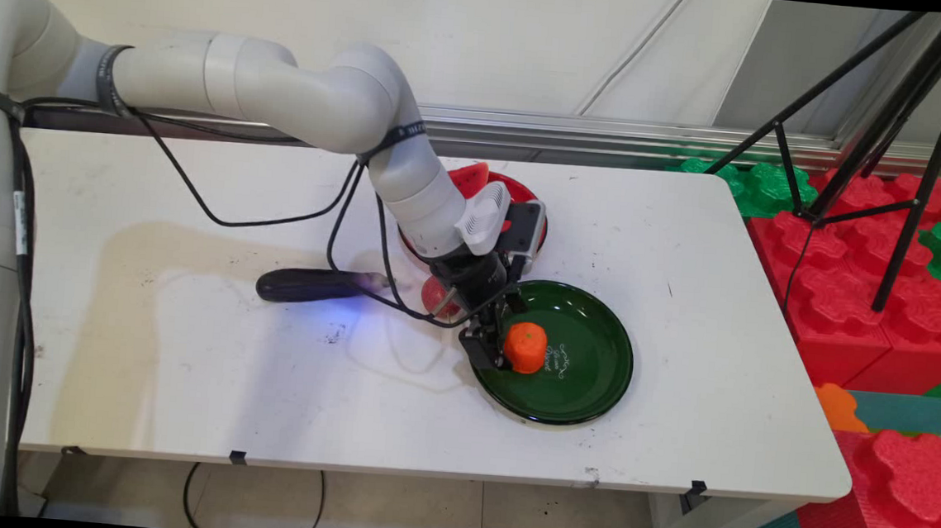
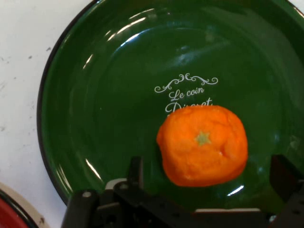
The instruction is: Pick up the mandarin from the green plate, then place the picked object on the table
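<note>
- Orange (image 2: pixel 202 145) sits in the green plate (image 1: pixel 594 389), left of its middle, partly covering the white lettering (image 2: pixel 186 90) printed there.
- On the table's (image 1: pixel 140 373) left, a black handle (image 1: pixel 303 285) lies well apart from the plate.
- Gripper (image 1: pixel 507 333) hangs low over the plate's left part, its fingers (image 2: pixel 136 170) spread apart on either side of the orange, not pressing it.
- Behind the arm, a red plate (image 1: pixel 525 193) holds a watermelon slice (image 1: pixel 470 178).
- A small red piece (image 1: pixel 435 295) lies between the two plates.
- Right of the table stand red and green foam blocks (image 1: pixel 852 257) and a black tripod (image 1: pixel 909 146).

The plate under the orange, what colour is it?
Dark green plate with white lettering, seen best in the hand view.
</note>
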You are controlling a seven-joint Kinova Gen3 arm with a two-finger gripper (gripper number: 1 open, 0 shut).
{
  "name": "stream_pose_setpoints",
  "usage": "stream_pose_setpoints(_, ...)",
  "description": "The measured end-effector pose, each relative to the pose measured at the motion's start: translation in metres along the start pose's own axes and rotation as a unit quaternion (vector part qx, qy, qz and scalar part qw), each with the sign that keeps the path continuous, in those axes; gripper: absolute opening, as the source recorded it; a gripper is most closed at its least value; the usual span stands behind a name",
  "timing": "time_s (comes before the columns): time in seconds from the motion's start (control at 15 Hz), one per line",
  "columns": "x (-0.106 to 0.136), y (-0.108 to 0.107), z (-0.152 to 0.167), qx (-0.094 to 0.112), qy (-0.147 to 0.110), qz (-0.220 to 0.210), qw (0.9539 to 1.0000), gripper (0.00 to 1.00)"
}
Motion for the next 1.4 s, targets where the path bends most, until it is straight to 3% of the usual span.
stream_pose_setpoints(0.27,0.005,0.001,0.008,-0.001,-0.005,0.006,1.0000,1.00)
stream_pose_setpoints(0.33,0.006,0.001,0.009,-0.001,-0.005,0.007,1.0000,0.00)
stream_pose_setpoints(0.87,0.010,0.001,0.011,-0.001,-0.004,0.011,0.9999,0.00)
stream_pose_setpoints(1.4,0.008,0.009,-0.019,0.017,0.016,-0.016,0.9996,0.00)
